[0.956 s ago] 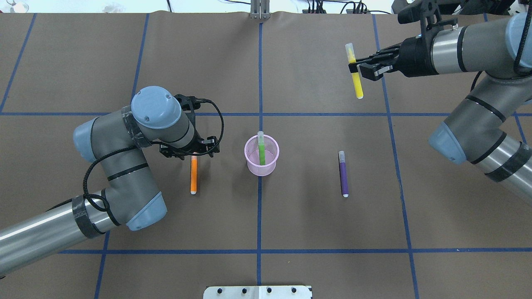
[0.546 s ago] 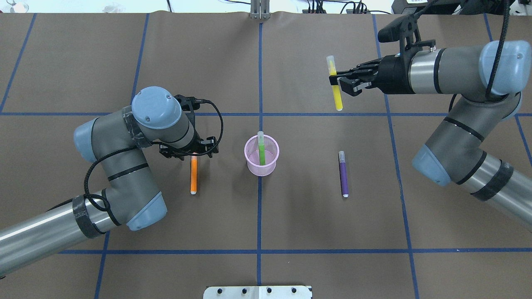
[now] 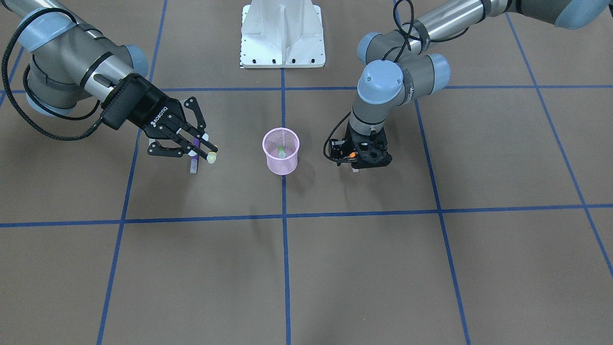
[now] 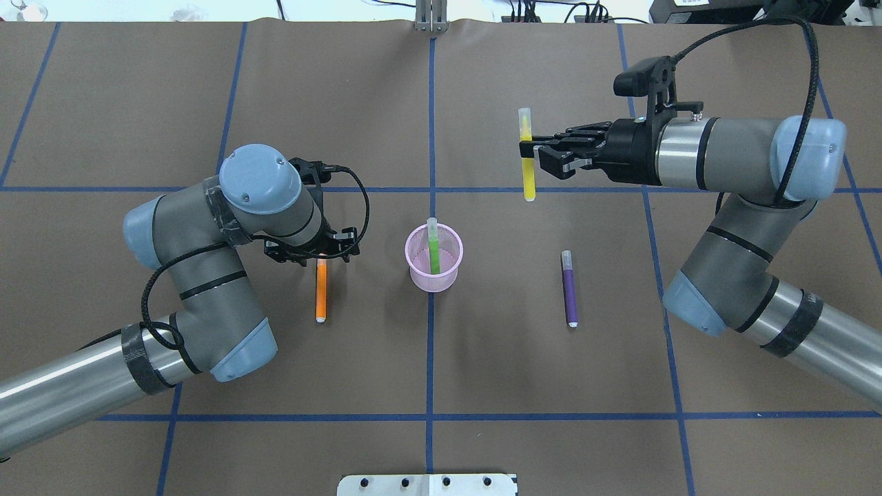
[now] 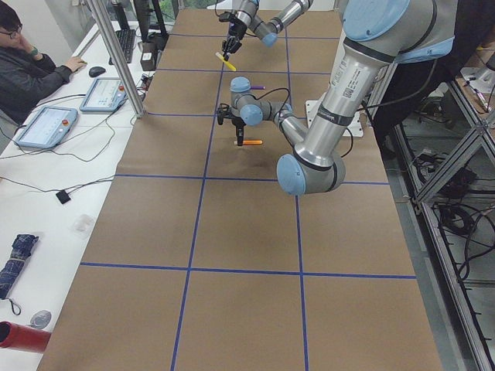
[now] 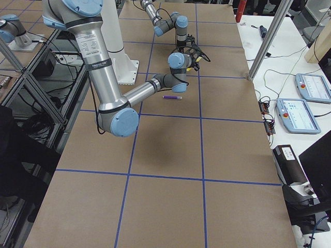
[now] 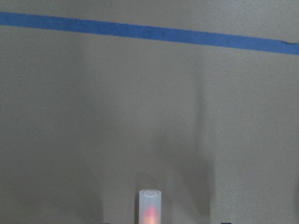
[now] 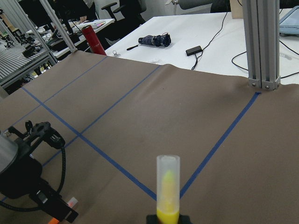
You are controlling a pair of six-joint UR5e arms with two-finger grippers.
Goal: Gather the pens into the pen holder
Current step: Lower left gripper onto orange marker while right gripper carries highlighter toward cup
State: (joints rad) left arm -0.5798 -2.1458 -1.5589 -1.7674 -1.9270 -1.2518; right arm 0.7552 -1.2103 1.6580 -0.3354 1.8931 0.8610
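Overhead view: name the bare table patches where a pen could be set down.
Free: the strip between the pen holder and the purple pen; the far-left squares beyond the left fingers. Crowded: around the orange pen under them; just right of centre, toward the back, where the right fingers hold the yellow pen.

Bright, even light from above gives the brown table (image 4: 551,386) only faint, soft-edged shadows, the fixed views are sharp, and the left wrist view is dim, grainy and slightly blurred.
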